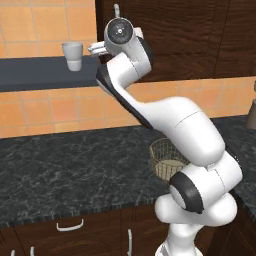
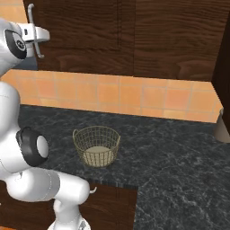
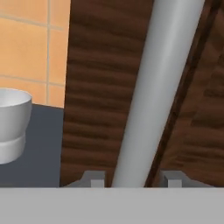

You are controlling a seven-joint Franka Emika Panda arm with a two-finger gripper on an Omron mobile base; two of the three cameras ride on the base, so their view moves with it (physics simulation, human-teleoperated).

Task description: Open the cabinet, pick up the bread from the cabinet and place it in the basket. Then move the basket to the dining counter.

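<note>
The dark brown cabinet (image 2: 134, 36) is closed, and its long silver bar handle (image 3: 162, 78) runs up the door. My gripper (image 3: 133, 178) is raised to that handle (image 2: 32, 27). One fingertip (image 3: 94, 177) stands on each side of the bar, and a narrow gap shows on both sides. The round tan wire basket (image 2: 96, 146) sits empty on the black countertop (image 2: 170, 157) below, and it is partly behind my arm in the left base view (image 1: 162, 155). The bread is hidden. The dining counter is out of view.
A white cup (image 1: 73, 55) stands on a dark shelf (image 1: 35, 70) just left of the cabinet, close to my hand (image 3: 11, 122). Drawers with curved handles (image 1: 70, 226) sit under the counter. A brownish object (image 2: 222, 128) stands at the far right edge.
</note>
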